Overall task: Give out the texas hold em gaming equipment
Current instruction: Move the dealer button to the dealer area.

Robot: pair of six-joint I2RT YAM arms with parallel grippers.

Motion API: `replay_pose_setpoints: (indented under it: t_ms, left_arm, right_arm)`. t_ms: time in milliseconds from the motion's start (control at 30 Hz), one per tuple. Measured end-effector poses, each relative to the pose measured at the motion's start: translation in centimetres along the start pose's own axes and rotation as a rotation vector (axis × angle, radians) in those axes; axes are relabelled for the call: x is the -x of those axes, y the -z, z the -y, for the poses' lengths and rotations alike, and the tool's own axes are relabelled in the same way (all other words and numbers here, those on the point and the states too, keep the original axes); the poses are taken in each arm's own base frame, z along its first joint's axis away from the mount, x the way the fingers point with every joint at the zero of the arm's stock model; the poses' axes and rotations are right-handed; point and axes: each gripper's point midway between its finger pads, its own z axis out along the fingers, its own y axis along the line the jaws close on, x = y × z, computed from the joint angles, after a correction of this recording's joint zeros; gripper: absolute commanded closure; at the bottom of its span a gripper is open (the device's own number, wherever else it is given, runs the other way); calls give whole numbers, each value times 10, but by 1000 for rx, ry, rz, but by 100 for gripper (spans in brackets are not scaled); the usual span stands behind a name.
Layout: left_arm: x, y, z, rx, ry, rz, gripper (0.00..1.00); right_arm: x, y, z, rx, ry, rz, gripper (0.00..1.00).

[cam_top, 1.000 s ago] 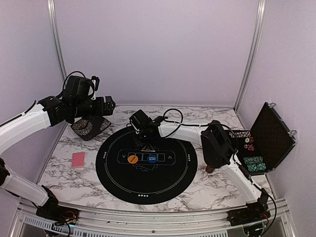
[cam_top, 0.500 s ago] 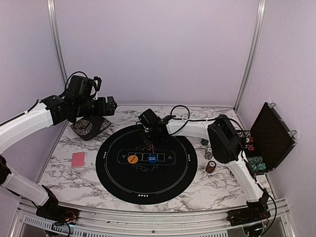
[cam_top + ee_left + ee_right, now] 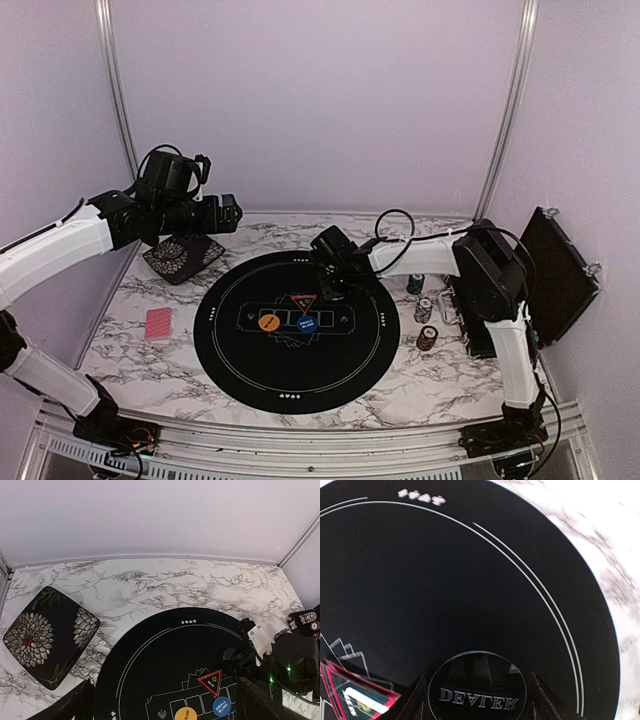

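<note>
Right gripper (image 3: 477, 705) pinches the dark-grey round DEALER button (image 3: 477, 686) by its rim, so it could easily slip out. Left gripper (image 3: 165, 705) is wide open, empty.

The round mat (image 3: 290, 375) bears the triangular marker (image 3: 303, 299) just behind the small-blind button (image 3: 309, 323), with a second button (image 3: 268, 322) to its left. The card deck (image 3: 159, 324) lies left of the mat, the square dish (image 3: 183, 256) rear-left, and the chip stacks (image 3: 424, 309) and chip case (image 3: 555, 275) to the right. The dealer button (image 3: 476, 677) sits in the right pincer (image 3: 477, 689) above the mat.
</note>
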Motion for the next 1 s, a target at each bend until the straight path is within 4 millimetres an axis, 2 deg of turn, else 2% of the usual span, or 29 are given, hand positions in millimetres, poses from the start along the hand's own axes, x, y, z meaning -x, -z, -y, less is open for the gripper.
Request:
replay_pose_setpoints:
  t_ms: [233, 533, 700, 1000]
  left_arm:
    - [-4, -5, 2, -6, 12, -17, 1]
    - [-10, -11, 4, -14, 29, -39, 1]
    - [-12, -13, 5, -19, 35, -45, 1]
    - [-14, -15, 5, -16, 41, -51, 1]
  right_arm:
    - [-35, 22, 25, -22, -40, -45, 44]
    - [-76, 48, 44, -23, -89, -90, 44]
    - [-87, 55, 44, -9, -106, -99, 43]
    - [-93, 59, 38, -3, -129, -100, 40]
